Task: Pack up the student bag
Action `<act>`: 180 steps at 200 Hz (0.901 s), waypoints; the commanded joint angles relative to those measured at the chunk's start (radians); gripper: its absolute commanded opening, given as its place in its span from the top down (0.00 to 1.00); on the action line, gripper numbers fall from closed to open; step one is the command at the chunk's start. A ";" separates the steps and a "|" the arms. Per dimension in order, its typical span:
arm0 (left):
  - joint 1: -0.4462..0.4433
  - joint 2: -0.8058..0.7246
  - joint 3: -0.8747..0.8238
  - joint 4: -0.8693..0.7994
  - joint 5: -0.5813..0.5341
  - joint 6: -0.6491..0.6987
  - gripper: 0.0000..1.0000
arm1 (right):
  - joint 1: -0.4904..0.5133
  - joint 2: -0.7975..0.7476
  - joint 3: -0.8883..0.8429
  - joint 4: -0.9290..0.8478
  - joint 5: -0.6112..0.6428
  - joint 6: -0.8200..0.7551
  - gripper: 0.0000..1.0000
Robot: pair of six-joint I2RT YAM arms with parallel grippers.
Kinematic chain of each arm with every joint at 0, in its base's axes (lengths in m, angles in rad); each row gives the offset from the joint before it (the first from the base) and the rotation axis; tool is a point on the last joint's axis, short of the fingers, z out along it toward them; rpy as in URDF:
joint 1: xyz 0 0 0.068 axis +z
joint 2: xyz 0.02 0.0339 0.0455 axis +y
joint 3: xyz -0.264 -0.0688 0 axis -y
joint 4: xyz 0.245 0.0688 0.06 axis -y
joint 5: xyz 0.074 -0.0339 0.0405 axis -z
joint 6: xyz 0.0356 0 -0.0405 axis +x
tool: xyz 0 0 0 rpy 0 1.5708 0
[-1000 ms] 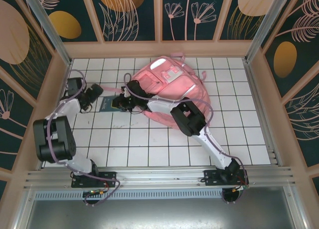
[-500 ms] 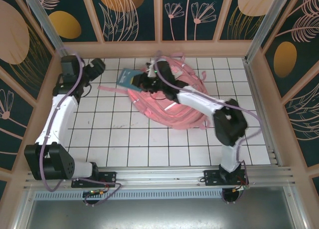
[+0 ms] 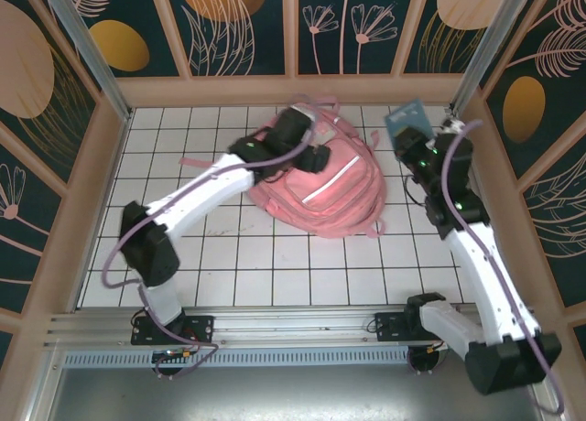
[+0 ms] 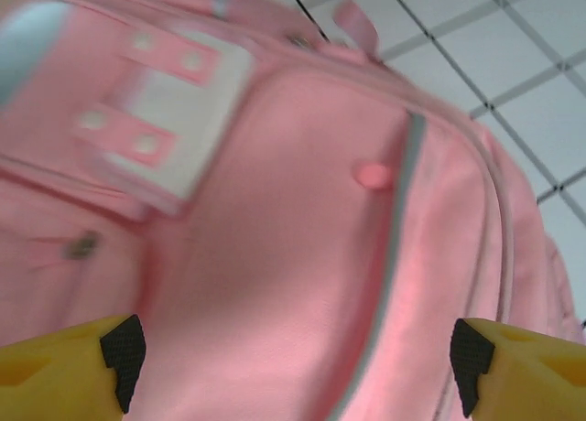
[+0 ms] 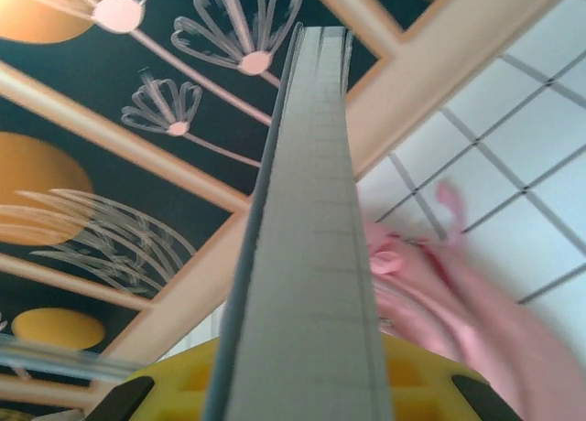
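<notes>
Left hand [image 3: 314, 156] now wide over the student bag [image 3: 334, 190]; right hand [image 3: 418, 148], book [image 3: 409, 122] in grip, now far right.

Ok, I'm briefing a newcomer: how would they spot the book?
Find the far right corner of the table, right of the pink student bag. The right gripper holds a thin blue-grey book there, the only flat, rigid item.

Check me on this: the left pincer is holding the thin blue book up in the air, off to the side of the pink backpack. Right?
Not quite. It is the right pincer that is holding the thin blue book up in the air, off to the side of the pink backpack; the top view shows it.
</notes>
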 commanded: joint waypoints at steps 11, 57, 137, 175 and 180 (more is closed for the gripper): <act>-0.061 0.108 0.121 -0.120 -0.101 0.068 0.12 | -0.040 -0.082 -0.080 -0.082 -0.037 -0.055 1.00; -0.098 0.203 0.188 -0.150 -0.126 0.079 0.13 | -0.040 -0.119 -0.127 -0.091 -0.047 -0.077 1.00; -0.167 0.227 0.176 -0.149 -0.175 0.079 0.14 | -0.041 -0.116 -0.175 -0.070 -0.076 -0.079 1.00; -0.174 0.255 0.164 -0.155 -0.229 0.082 0.15 | -0.041 -0.119 -0.191 -0.064 -0.094 -0.060 1.00; -0.174 0.260 0.164 -0.155 -0.235 0.081 0.15 | -0.040 -0.120 -0.194 -0.063 -0.097 -0.058 1.00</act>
